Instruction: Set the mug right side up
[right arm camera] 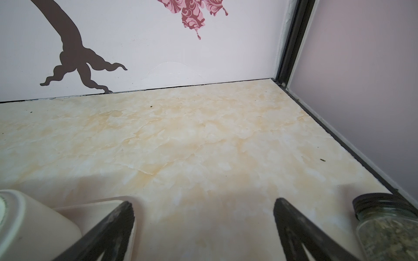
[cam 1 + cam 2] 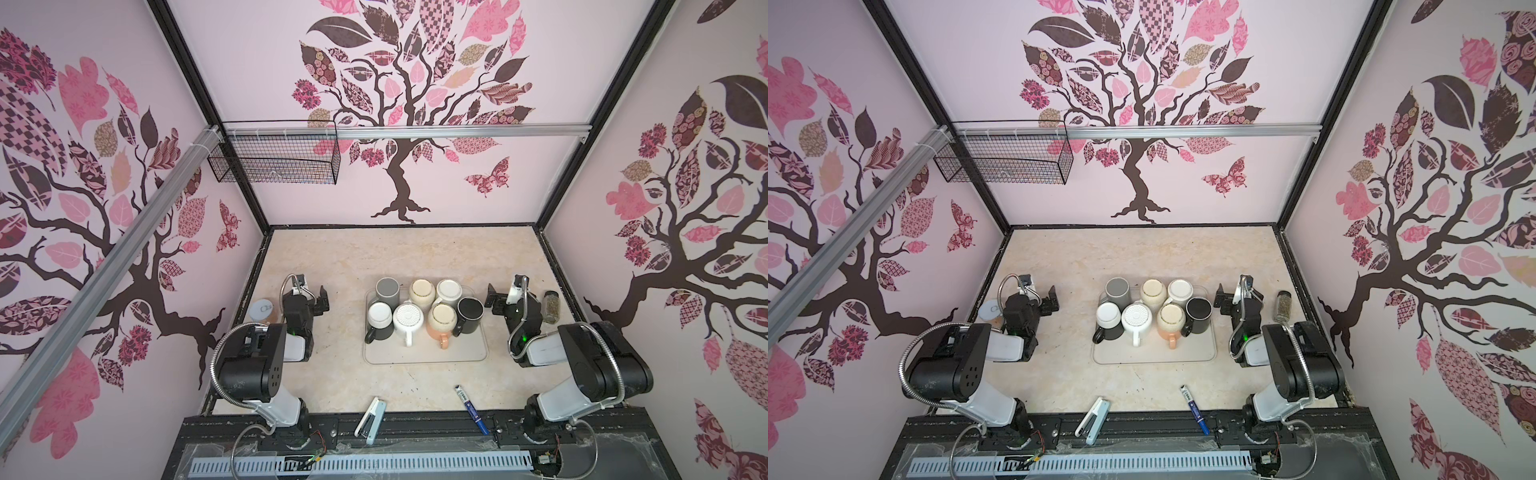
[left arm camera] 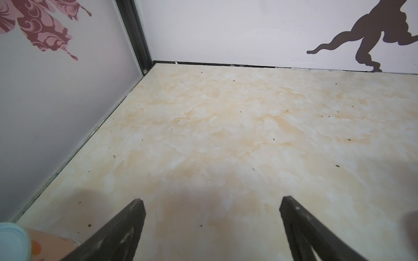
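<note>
Mid-frame on the desk, the tray carried seven clustered mugs, several handles toward the lower edge. The left tool and right tool flanked it, both released, empty; the right sat nearer.

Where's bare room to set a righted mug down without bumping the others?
The near strip of the tray, in front of the mugs, is bare. So is the table between the tray and the back wall, and the stretch between tray, stapler and pen. The tray's far half is crowded: seven mugs packed close. The jar narrows the right side.
</note>
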`<state>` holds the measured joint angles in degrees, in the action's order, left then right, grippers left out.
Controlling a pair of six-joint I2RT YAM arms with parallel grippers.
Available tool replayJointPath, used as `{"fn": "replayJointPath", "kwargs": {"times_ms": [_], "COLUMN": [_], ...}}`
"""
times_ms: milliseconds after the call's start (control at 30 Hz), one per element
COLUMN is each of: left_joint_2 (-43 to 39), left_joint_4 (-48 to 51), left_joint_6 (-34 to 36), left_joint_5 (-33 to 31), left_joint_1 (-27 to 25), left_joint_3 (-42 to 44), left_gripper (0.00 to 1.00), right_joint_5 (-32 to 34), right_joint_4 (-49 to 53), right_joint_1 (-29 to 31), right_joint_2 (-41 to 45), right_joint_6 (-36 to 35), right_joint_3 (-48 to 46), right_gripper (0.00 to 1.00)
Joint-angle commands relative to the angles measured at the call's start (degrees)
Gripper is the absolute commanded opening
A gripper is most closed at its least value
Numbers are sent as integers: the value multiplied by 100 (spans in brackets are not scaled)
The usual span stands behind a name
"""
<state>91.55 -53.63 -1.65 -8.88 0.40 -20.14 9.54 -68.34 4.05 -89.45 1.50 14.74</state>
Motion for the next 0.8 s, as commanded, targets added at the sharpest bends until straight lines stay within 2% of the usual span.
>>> {"fn": "replayJointPath", "kwargs": {"times_ms": [0,100,467,533,667,700,767], "left_joint_2": [-68,-62,-108,-396,-896,-1063,-1448], "left_joint_4": [-9,-10,-62,262,793,1016,1516], "left_joint_6": [-41,-44,-4,83,275,364,357], "left_joint_5": [54,53,54,16,-576,-981,-1592], "left_joint_1": [45,37,33,-42,-352,-529,-791], "left_joint_3": [-164,-159,-130,-171,-271,-362,-560], "left_gripper": [96,96,96,96,96,96,96], "right_joint_5": [-48,-250,-322,-334,-153,-23,-191], "right_joint_4": [-8,131,43,-36,2169,2521,2955], "right_joint_1": [-23,-114,-151,-154,-151,-179,-238], "right_joint_2": [-93,-91,-55,-50,922,1226,1679], "right_joint_6": [16,44,65,45,90,493,920], "right_joint_3": [131,193,135,120,936,1084,1317], "right_gripper": [100,100,100,100,100,100,100]}}
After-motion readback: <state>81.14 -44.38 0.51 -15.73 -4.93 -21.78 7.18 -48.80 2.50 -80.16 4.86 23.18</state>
